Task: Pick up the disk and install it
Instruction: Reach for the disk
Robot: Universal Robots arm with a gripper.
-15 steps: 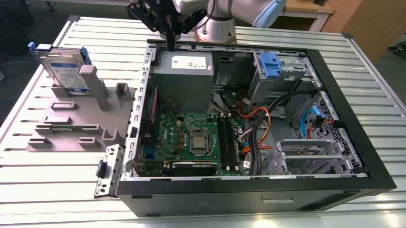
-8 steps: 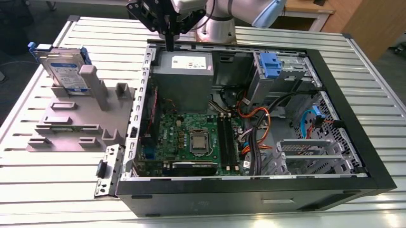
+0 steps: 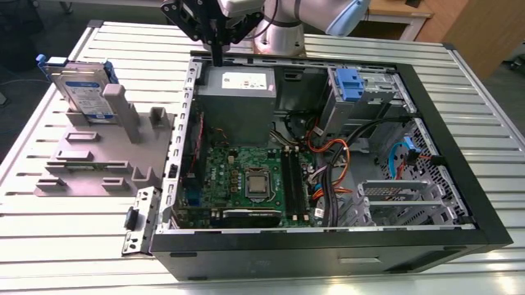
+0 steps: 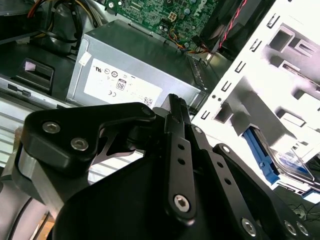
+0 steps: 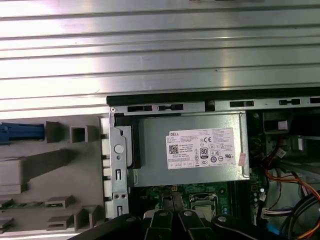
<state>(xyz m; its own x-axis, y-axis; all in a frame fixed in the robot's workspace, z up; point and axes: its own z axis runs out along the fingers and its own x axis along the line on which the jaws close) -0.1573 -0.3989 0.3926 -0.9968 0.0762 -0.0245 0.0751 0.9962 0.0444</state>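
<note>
Slatted table (image 3: 66, 246) holds the disk (image 3: 82, 92) standing in a grey rack (image 3: 90, 160) (untouched); fingers (image 3: 217, 54) pinched together, empty.

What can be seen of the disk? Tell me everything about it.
The disk is a flat silver hard drive with a white-and-blue label, framed by a bright blue plastic carrier. It stands roughly upright on edge in the grey fixture on the exterior view's left, outside the computer case. Only the fixture touches it; the gripper hangs apart, over the case's edge.
</note>
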